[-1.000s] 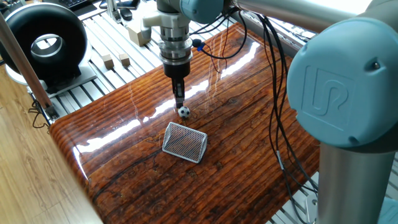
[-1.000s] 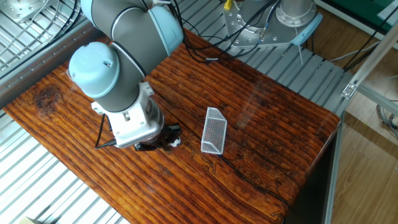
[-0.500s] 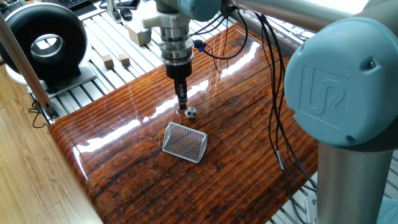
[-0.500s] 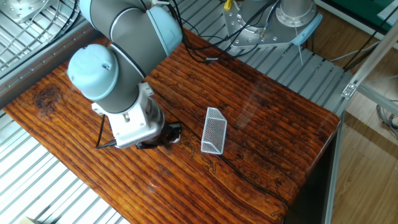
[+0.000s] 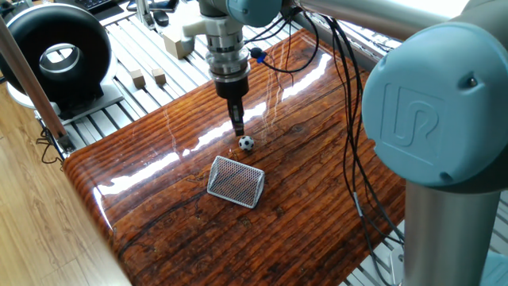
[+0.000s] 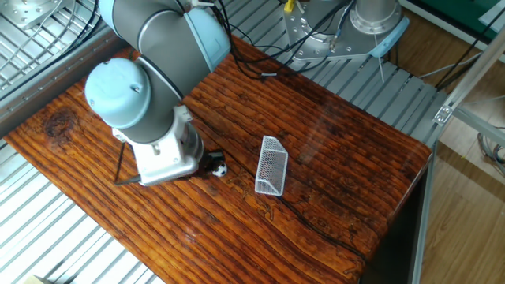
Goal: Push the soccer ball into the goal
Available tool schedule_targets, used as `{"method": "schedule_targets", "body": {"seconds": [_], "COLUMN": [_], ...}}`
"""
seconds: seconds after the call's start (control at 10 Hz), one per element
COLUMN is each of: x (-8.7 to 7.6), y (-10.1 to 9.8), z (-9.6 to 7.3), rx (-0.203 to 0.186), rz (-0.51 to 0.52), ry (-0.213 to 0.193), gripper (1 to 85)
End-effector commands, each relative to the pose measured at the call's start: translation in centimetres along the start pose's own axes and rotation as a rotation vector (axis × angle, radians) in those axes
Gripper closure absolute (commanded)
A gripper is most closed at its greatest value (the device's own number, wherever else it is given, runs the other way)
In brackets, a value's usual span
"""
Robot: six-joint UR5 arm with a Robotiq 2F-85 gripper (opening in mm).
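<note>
The soccer ball (image 5: 247, 143) was seen on the wooden table (image 5: 317, 199), near the goal (image 5: 236, 181) but apart from it; the gripper (image 5: 237, 127) was held upright just beside the ball, tip low, jaws apparently pressed together; two wooden cubes (image 5: 148, 77) were noted beyond the table's edge.

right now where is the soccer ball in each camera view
One fixed view: the soccer ball sits at centre, just below the gripper tip and above the goal.
The other fixed view: the soccer ball lies left of centre, beside the arm's wrist, left of the goal.
Shared landmark: the wire-mesh goal, close to the ball in both.
</note>
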State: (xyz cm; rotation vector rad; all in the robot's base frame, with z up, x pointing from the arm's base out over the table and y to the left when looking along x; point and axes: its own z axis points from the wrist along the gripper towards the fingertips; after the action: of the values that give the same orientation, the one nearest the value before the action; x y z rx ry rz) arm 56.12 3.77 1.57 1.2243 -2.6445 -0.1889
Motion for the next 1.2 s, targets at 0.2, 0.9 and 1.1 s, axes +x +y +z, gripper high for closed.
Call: {"method": "schedule_targets", "body": {"seconds": [0.2, 0.9, 1.1], "x": [1.9, -0.8, -0.7], "y": [-2.0, 1.3, 1.1], "z": [-0.7, 1.3, 1.1], "rx": [0.034, -0.019, -0.013], "rz": [0.130, 0.205, 0.211], "ry": [-0.012, -0.074, -0.070], "gripper": [84.7, 84.7, 84.7]}}
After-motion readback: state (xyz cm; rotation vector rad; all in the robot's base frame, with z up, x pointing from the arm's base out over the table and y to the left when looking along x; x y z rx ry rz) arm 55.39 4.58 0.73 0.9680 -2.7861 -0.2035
